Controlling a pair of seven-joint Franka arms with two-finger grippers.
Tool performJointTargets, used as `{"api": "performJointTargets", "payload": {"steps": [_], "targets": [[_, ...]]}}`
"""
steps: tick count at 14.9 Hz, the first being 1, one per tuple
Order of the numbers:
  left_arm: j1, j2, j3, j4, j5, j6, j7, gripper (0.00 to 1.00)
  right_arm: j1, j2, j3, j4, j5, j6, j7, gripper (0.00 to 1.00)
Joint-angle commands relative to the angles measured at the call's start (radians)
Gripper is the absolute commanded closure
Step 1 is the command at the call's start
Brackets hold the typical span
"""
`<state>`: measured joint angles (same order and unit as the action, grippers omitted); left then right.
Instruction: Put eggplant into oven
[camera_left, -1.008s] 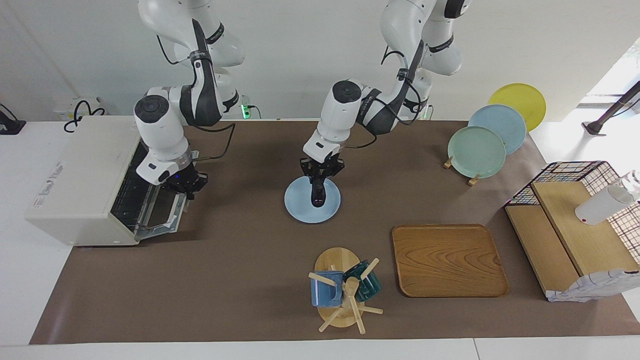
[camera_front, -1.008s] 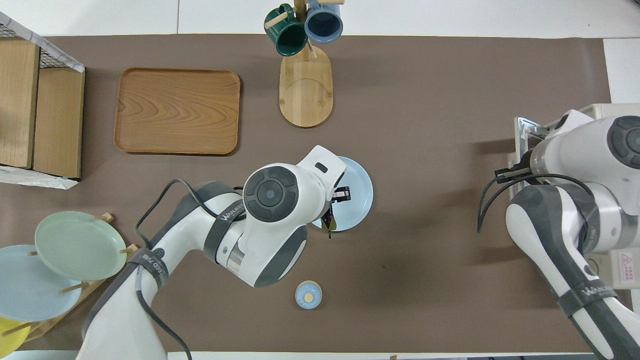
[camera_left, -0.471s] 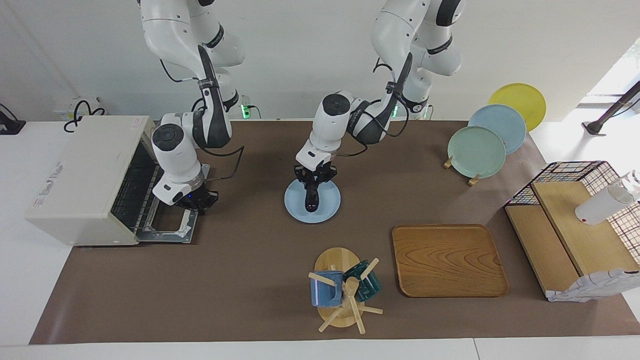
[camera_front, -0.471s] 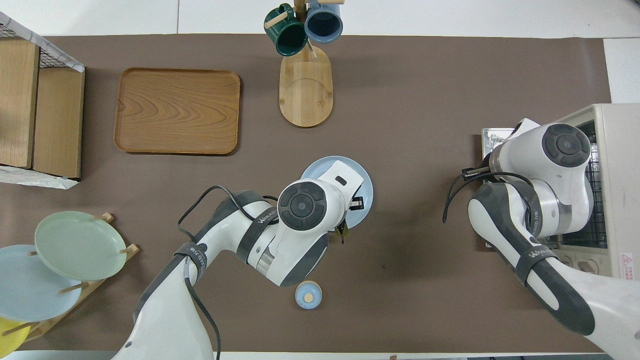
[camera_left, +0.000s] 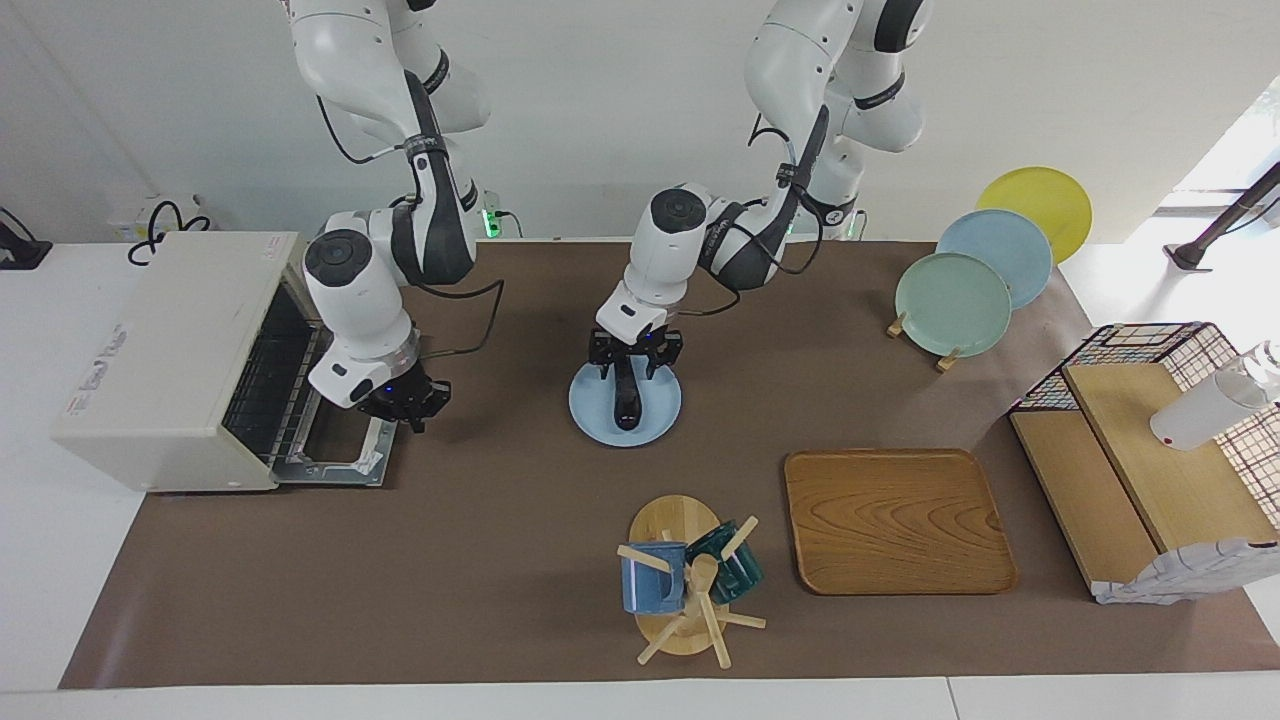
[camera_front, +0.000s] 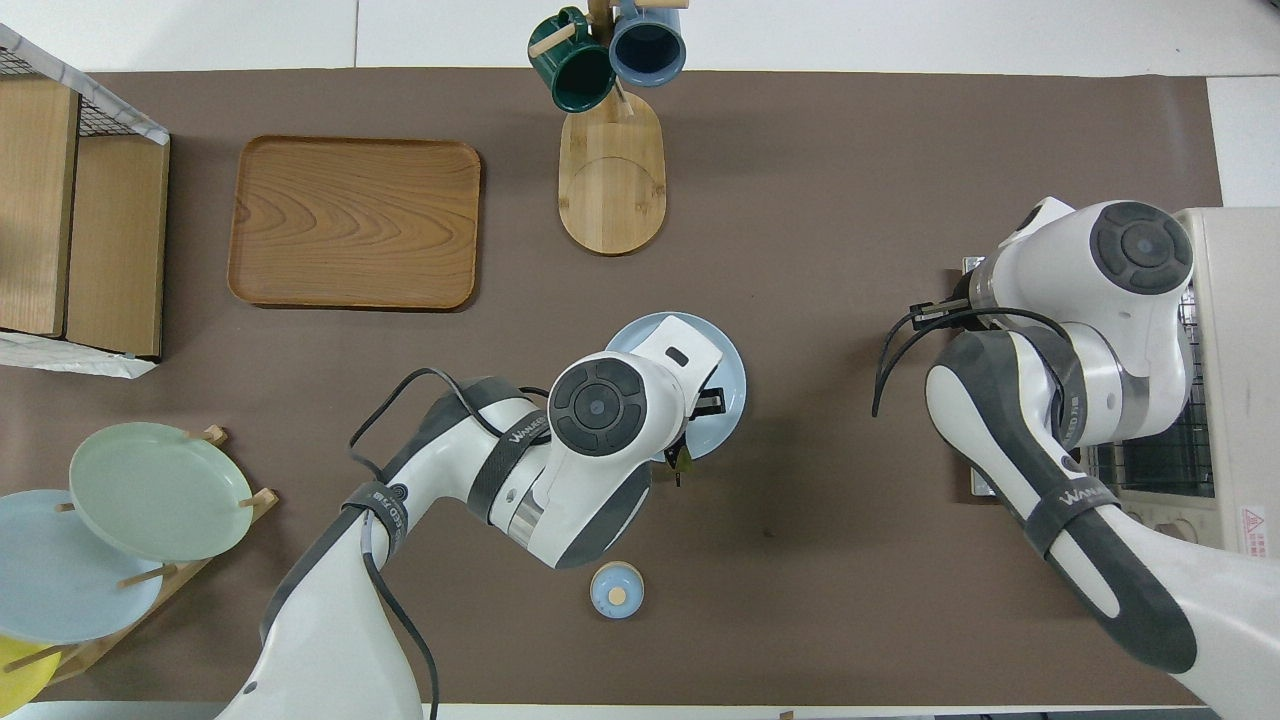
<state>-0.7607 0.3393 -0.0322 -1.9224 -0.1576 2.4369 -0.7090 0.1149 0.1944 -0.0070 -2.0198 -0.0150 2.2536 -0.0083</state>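
Observation:
The dark eggplant (camera_left: 625, 405) lies lengthwise on a light blue plate (camera_left: 595, 410) in the middle of the table. In the overhead view only its green stem tip (camera_front: 680, 465) shows past the left arm. My left gripper (camera_left: 630, 372) points down, right at the eggplant's end nearer the robots. The off-white oven (camera_left: 170, 350) stands at the right arm's end of the table with its door (camera_left: 335, 455) folded down flat and its wire rack showing. My right gripper (camera_left: 405, 405) hangs just above the door's outer edge, holding nothing that I can see.
A mug rack (camera_left: 680, 585) with a blue and a green mug stands farther from the robots than the plate, beside a wooden tray (camera_left: 895, 520). A plate rack (camera_left: 960, 300) and a wire basket with wooden boxes (camera_left: 1150, 450) are at the left arm's end. A small blue lid (camera_front: 617, 590) lies nearer the robots.
The oven door went from half open to flat, and the right gripper drew away from the oven toward the middle. The left gripper shifted a little over the plate, and the eggplant's stem tip shifted with it.

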Motion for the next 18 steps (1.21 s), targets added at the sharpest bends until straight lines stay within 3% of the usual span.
{"api": "performJointTargets", "payload": {"steps": [1,2,3,5,6,7,11,15,18], "targets": [[0.043,-0.055,0.006,0.002,-0.003,-0.082,0.048,0.00,0.011,-0.036,-0.001,0.006,0.055,-0.070,0.022,0.87],[0.075,-0.075,0.006,0.019,-0.003,-0.138,0.072,0.00,0.026,-0.039,0.002,0.019,0.056,-0.094,0.030,0.81],[0.124,-0.101,0.006,0.040,-0.003,-0.212,0.097,0.00,0.031,-0.038,0.002,0.033,0.056,-0.113,0.027,0.60],[0.216,-0.144,0.006,0.086,-0.003,-0.332,0.163,0.00,0.046,-0.035,0.013,0.052,0.058,-0.135,0.027,0.54],[0.250,-0.157,0.006,0.104,0.000,-0.378,0.196,0.00,0.069,-0.033,0.033,0.055,0.060,-0.135,0.034,0.47],[0.285,-0.166,0.006,0.130,0.013,-0.422,0.230,0.00,0.098,-0.032,0.038,0.059,0.061,-0.126,0.065,0.29],[0.392,-0.178,0.006,0.203,0.066,-0.498,0.281,0.00,0.323,0.045,0.038,0.200,0.046,-0.144,0.331,0.00],[0.497,-0.232,0.006,0.212,0.109,-0.562,0.415,0.00,0.524,0.310,0.038,0.510,-0.058,-0.181,0.589,0.00],[0.578,-0.284,0.006,0.207,0.109,-0.631,0.554,0.00,0.559,0.353,0.039,0.504,-0.097,-0.100,0.642,0.00]]}}
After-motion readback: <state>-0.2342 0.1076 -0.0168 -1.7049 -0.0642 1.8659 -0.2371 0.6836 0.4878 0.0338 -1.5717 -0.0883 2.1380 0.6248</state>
